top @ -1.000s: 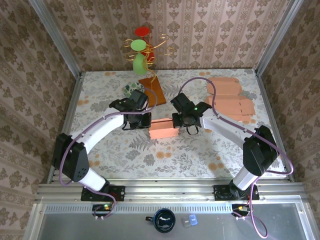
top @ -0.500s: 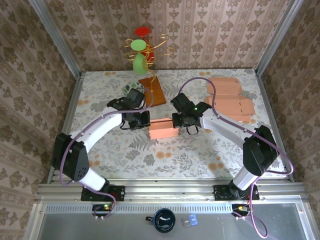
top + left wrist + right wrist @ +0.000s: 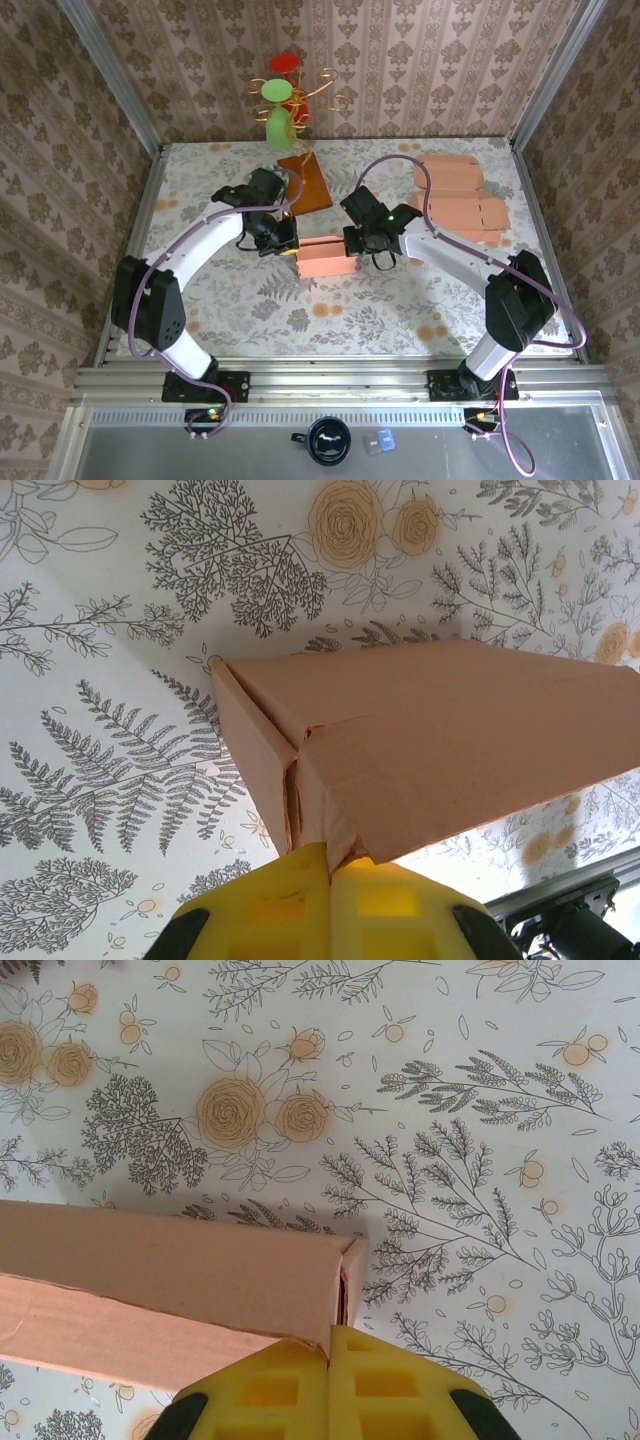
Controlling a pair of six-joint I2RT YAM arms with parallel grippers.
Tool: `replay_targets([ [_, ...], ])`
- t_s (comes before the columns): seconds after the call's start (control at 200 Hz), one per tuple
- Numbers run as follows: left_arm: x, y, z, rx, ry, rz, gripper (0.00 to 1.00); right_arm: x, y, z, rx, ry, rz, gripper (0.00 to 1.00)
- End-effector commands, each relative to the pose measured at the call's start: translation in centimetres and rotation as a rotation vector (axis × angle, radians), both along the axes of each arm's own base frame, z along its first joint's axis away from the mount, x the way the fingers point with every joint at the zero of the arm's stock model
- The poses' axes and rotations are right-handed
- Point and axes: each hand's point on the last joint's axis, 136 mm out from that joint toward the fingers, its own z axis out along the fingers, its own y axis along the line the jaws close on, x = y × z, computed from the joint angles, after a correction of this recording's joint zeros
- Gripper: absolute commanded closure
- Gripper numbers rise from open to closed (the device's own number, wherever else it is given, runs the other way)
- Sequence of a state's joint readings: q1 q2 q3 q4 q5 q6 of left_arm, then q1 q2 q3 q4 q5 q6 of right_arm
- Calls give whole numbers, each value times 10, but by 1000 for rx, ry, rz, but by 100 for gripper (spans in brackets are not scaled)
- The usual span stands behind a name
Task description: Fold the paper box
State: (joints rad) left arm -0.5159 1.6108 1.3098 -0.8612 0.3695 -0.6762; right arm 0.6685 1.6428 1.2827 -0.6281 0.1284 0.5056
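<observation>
**Both box ends pressed, end flaps to finish**

Left side first. The left pincer (image 3: 287,249) is at the left end of the paper box (image 3: 325,258). In the left wrist view its yellow pads (image 3: 270,900) are closed together with no gap, and the tips meet the lower corner of that end, where two flaps overlap at a slightly open seam. Whether a thin flap edge is nipped between the pads, I cannot tell.

The box is held up approx. over the middle of the desk (image 3: 230,300), between the two arms, already a closed long tube shape.

The right pincer (image 3: 368,248) is at the right end. Its pads (image 3: 400,1385) are also closed together, tips against the bottom corner of the box end, which looks a bit open at the edge.

Further right, flat box blanks (image 3: 460,195) lie well apart.

My judgement: the step in hand is closing the end flaps, w/ both arms steadying the box. The next move calls for pushing each flap in fully w/o sliding the box sideways, so both sides should press evenly.
</observation>
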Motion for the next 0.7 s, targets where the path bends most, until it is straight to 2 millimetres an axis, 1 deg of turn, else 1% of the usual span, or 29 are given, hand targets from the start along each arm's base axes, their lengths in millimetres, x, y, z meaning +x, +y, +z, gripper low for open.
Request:
replay_targets([
  [0.0, -13, 10, -13, 42, 61, -22, 100, -6, -8, -15, -53, 36, -20, 100],
  [0.255, -12, 15, -22, 63, 13, -43, 100, -5, -6, -15, -45, 25, -8, 100],
  [0.43, -14, 19, -27, 75, 2, -49, 100, -7, -8, -17, -49, 21, -6, 100],
  [0.51, -14, 18, -28, 75, -9, -52, 100, -8, -9, -14, -40, 15, -12, 100],
  [0.55, -14, 18, -27, 78, -14, -53, 100, -9, -9, -9, -27, 11, -18, 95],
  [0.6, -15, 17, -27, 82, -19, -57, 100, -11, -9, 1, 3, 2, -30, 88],
  [0.695, -16, 16, -27, 90, -31, -60, 100, -18, -10, 26, 98, -6, -93, 69],
])
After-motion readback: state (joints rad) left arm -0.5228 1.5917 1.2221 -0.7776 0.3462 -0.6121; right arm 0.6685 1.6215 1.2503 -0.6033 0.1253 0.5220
